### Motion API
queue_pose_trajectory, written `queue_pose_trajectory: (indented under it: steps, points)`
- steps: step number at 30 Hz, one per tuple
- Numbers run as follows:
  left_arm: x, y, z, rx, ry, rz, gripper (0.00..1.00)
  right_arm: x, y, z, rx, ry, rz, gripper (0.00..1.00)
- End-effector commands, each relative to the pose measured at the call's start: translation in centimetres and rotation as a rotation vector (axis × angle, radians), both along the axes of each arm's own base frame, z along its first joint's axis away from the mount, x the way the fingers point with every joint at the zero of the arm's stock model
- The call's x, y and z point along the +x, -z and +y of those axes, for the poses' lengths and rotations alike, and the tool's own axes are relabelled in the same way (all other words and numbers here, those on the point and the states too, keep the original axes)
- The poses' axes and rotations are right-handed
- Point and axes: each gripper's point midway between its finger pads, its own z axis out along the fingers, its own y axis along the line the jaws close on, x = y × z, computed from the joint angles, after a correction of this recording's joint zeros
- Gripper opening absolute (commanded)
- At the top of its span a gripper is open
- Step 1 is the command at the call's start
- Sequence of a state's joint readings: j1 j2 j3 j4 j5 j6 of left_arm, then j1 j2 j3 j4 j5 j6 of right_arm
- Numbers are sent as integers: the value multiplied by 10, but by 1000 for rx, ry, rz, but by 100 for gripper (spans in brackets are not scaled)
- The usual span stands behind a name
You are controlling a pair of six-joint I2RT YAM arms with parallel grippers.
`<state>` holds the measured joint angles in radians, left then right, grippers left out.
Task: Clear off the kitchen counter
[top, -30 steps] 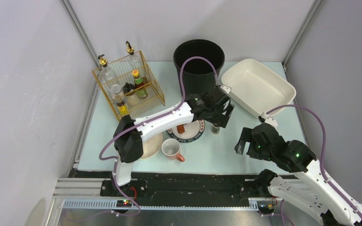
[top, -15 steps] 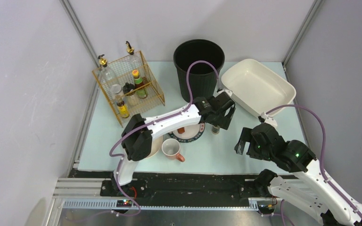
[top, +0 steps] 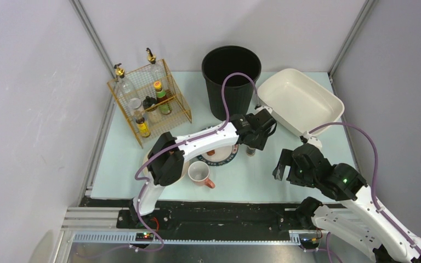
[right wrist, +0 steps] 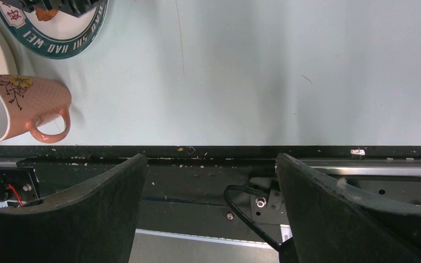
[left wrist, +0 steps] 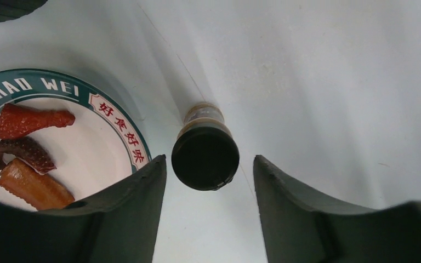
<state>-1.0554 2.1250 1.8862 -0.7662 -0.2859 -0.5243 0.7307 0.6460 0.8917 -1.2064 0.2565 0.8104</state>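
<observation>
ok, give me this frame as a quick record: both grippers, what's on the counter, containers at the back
left gripper: open, fingers either side of the black-capped bottle, gaps on both sides, no contact
right gripper: open, empty, above the front edge of the counter
black-capped bottle: upright, just right of the plate in the top view
plate: holds food pieces
mug: pink, between plate and front edge
back row: wire basket of bottles, black bin, white basin
</observation>
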Motion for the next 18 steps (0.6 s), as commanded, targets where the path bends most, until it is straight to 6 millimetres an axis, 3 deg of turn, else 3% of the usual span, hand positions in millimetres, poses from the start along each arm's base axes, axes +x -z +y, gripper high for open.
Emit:
queue_pose_trajectory:
  steps: [1,5,11,13,16,18]
  points:
    - [8,-20,-15,-59,-20,-48,59,2,-2,-1,7,5,-22,92]
    - [8,-18,-17,-56,-16,-47,48,1,-1,-2,8,5,-18,92]
    - [7,-14,-12,-35,-13,-48,43,0,0,-1,14,10,-14,92]
    - [6,-13,-10,-28,-14,-50,38,0,1,0,17,10,-11,92]
    - [6,-16,-5,-24,-21,-62,21,-1,2,1,22,5,-8,92]
    - [7,-18,-1,-17,-29,-72,19,-1,2,1,21,4,-7,92]
